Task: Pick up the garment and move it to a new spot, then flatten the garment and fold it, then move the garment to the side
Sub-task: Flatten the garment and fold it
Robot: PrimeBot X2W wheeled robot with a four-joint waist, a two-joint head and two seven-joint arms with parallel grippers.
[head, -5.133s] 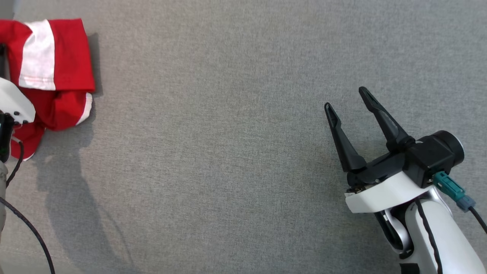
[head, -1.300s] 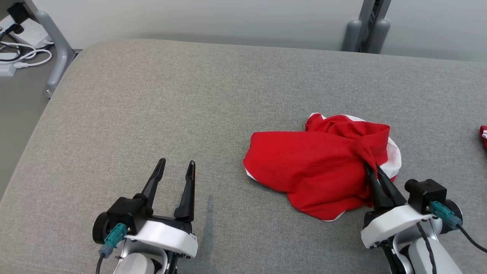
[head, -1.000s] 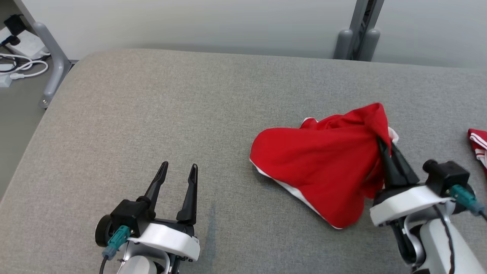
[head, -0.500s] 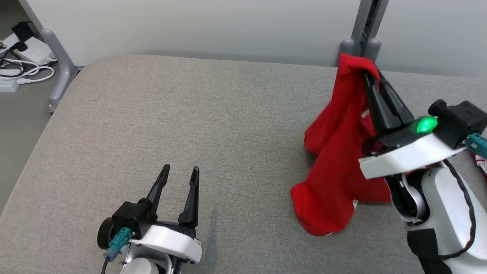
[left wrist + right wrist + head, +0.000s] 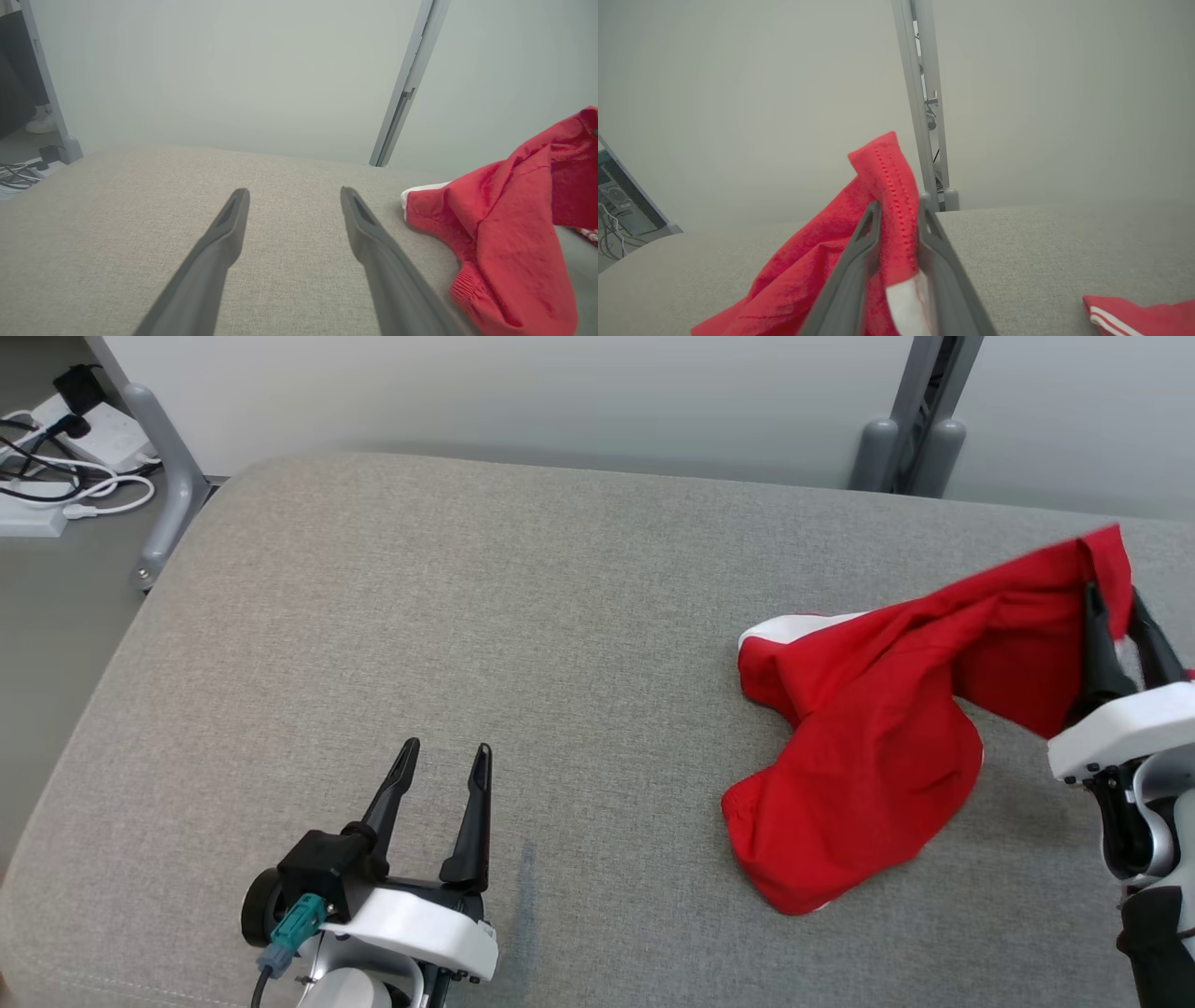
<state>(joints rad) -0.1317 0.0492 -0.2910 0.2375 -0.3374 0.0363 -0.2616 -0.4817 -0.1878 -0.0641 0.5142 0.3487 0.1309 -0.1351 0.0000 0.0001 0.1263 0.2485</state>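
Note:
The red garment [image 5: 868, 756] with white trim lies partly on the grey padded table [image 5: 467, 616], right of centre. One edge is pulled up and to the right. My right gripper [image 5: 1116, 602] is opening on that raised hem, and its two fingers stand a little apart with the cloth between them. In the right wrist view the garment [image 5: 822, 261] hangs down to the left from the right gripper [image 5: 899, 207]. My left gripper [image 5: 446, 756] rests open and empty near the front edge, well left of the garment. The left wrist view has the left gripper [image 5: 294, 193] open and the garment [image 5: 504, 233] at the right.
A second red cloth with white stripes [image 5: 1134, 317] lies on the table to the right of my right gripper. A grey post [image 5: 915, 439] stands behind the table's far edge. A table leg [image 5: 159, 476] and cables [image 5: 56, 457] are at the far left, off the table.
My right gripper has come down from high at the back and swung right, drawing the garment's hem out that way, and its fingers have parted slightly. The left gripper has stayed put.

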